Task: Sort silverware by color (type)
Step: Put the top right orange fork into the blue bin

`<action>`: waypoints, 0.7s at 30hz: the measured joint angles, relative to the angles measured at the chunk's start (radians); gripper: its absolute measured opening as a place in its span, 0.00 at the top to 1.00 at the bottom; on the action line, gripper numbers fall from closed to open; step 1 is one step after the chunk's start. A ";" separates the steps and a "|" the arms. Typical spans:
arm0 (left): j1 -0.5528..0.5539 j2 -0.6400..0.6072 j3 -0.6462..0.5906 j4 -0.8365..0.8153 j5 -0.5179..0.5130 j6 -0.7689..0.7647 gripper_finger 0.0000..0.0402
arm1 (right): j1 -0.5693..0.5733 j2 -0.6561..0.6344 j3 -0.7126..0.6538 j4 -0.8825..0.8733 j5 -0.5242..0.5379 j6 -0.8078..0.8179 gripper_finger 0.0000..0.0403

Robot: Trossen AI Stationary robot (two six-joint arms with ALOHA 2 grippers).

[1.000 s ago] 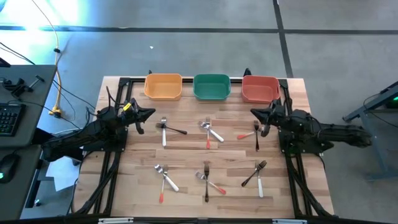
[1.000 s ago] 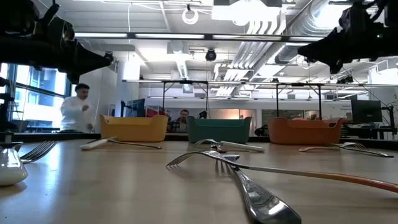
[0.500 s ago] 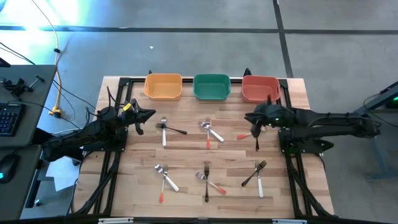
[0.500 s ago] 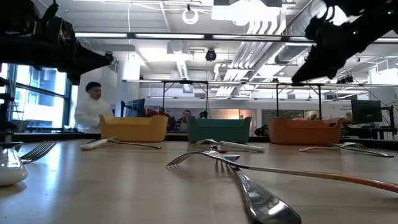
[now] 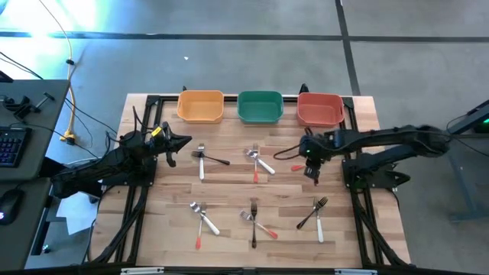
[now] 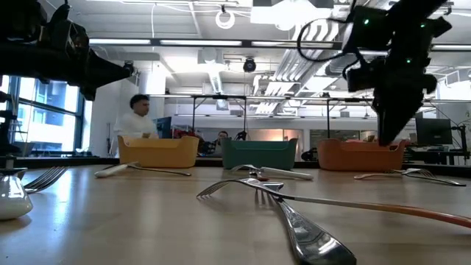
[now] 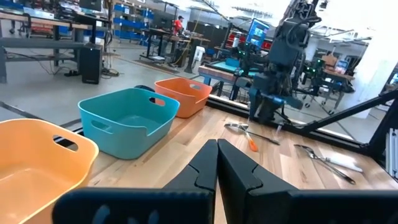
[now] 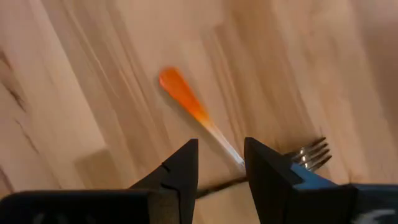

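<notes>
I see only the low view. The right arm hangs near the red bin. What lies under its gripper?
Observer: The right wrist view shows the right gripper open over an orange-handled fork lying flat on the table.
Operator: Does a finger touch it?
Observer: No; the fork's thin neck shows in the gap between the fingers.
Operator: And the left arm?
Observer: From above, the left gripper waits at the table's left edge, below the yellow bin, shut.

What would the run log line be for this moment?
right gripper: open, over orange-handled fork | left gripper: shut, waiting at table's left | bins: no silverware visible
</notes>
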 joint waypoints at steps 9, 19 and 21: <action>0.000 0.000 0.000 0.001 0.002 0.046 1.00 | 0.000 0.233 0.045 0.005 -0.049 -0.107 0.72; 0.000 0.000 0.000 0.001 0.002 0.023 1.00 | -0.026 0.389 0.079 0.007 -0.009 -0.197 0.72; 0.000 0.000 0.000 0.004 0.002 0.024 1.00 | -0.036 0.401 0.079 0.004 -0.021 -0.213 0.74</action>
